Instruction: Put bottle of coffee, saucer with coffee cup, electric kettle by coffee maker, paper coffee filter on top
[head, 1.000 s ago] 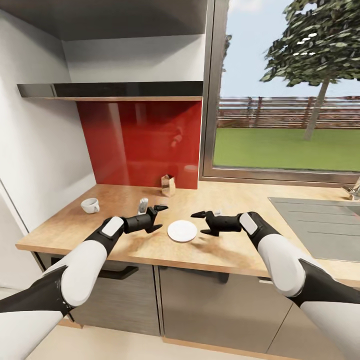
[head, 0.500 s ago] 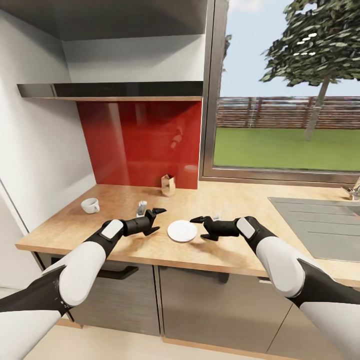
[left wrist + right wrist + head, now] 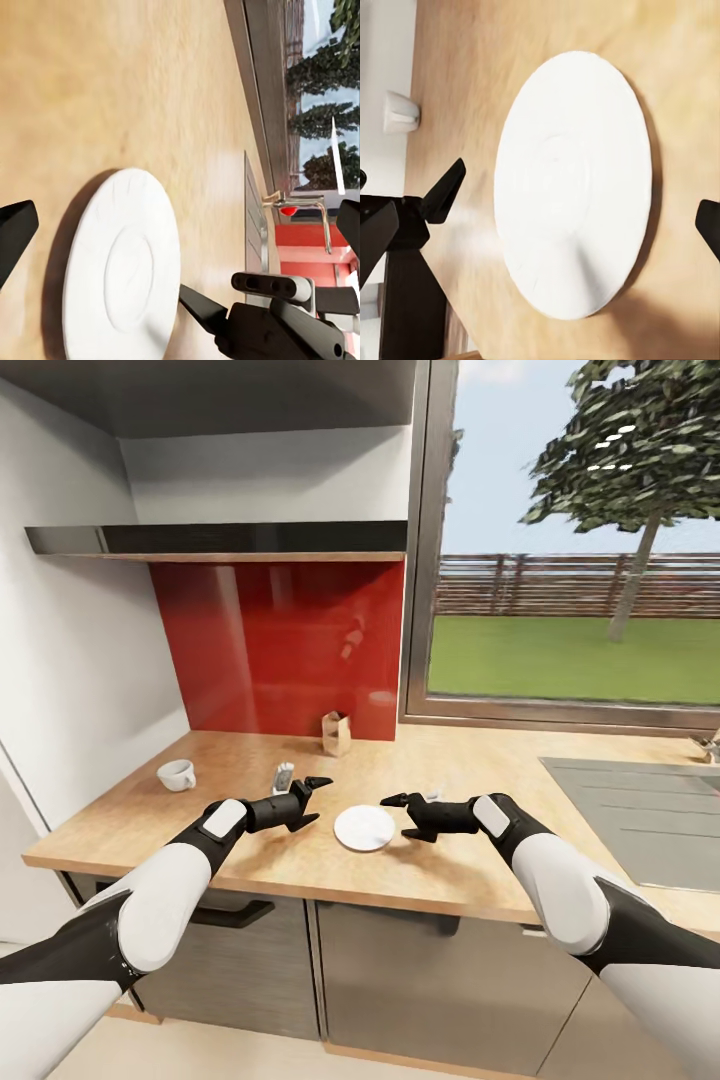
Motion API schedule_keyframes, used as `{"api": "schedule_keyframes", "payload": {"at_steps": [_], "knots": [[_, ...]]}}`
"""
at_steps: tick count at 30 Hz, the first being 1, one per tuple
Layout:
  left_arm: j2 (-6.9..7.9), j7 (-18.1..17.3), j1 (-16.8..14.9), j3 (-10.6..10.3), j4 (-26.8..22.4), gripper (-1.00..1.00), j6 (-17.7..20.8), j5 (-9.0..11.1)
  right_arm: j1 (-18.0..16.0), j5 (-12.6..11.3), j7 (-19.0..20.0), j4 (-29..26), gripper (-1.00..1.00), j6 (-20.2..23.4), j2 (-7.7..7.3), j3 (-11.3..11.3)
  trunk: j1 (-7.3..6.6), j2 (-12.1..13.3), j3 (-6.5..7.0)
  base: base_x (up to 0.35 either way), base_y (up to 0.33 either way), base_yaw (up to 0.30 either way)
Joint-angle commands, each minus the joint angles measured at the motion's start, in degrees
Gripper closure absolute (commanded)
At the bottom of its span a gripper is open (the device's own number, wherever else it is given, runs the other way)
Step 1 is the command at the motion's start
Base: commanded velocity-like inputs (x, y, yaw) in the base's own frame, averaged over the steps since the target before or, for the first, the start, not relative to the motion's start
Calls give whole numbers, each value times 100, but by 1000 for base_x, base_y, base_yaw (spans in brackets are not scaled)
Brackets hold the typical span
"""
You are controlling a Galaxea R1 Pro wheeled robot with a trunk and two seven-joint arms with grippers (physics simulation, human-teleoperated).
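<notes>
- Both arms reached forward over the front of the countertop [image 3: 470,760], forearms angled inward toward each other.
- The left gripper [image 3: 314,802] hovered just left of the saucer [image 3: 364,828], its fingers spread and holding nothing.
- The right gripper [image 3: 402,817] faced it from the saucer's right edge, fingers likewise parted (whether a tip touched the rim, I could not tell).
- The saucer lay flat on the wood between the two grippers.
- The small pale object behind the left gripper was its own wrist camera.
- Farther left sat the coffee cup [image 3: 176,774], well apart from the saucer.
- At the red backsplash [image 3: 280,645] stood a small brown bag [image 3: 336,733].
</notes>
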Motion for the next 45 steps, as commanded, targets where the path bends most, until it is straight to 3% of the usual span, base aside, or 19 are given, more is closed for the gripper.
{"api": "schedule_keyframes", "payload": {"at_steps": [1, 14, 26, 31, 37, 41, 45], "knots": [[-3, 0, -4, 33, -7, -100, 36, -9, -1, -45, -27, -9, -100, 35, 2, 17, 0, -4, -7, 29, 0, 0], [-3, 0, -1, 35, -1, -100, 36, -9, -1, -40, -31, 14, -100, 35, 11, 10, 0, -4, -7, 24, 0, 0], [-38, 0, -2, 42, 2, -100, 36, -9, -1, -40, -44, 17, -100, 29, 137, 21, 0, -4, -7, 2, 0, 0], [-51, 0, -2, 42, 9, -100, 36, -11, -6, -70, -436, 15, -100, 27, 193, 25, 0, -4, -7, 0, 0, 0], [-49, 7, -5, 32, 4, -100, 36, -38, -8, -82, -550, 9, -100, 26, 201, 19, 0, -4, -7, 0, 0, 0], [-47, 29, -5, -279, 0, -100, 40, -44, -8, -83, -561, 8, -100, 26, 203, 11, 0, -4, -7, 0, 0, 0], [-47, 38, -4, -449, -4, -100, 43, -43, -8, -83, -563, 8, -100, 26, 202, 11, 0, -4, -7, 0, 0, 0]]}}
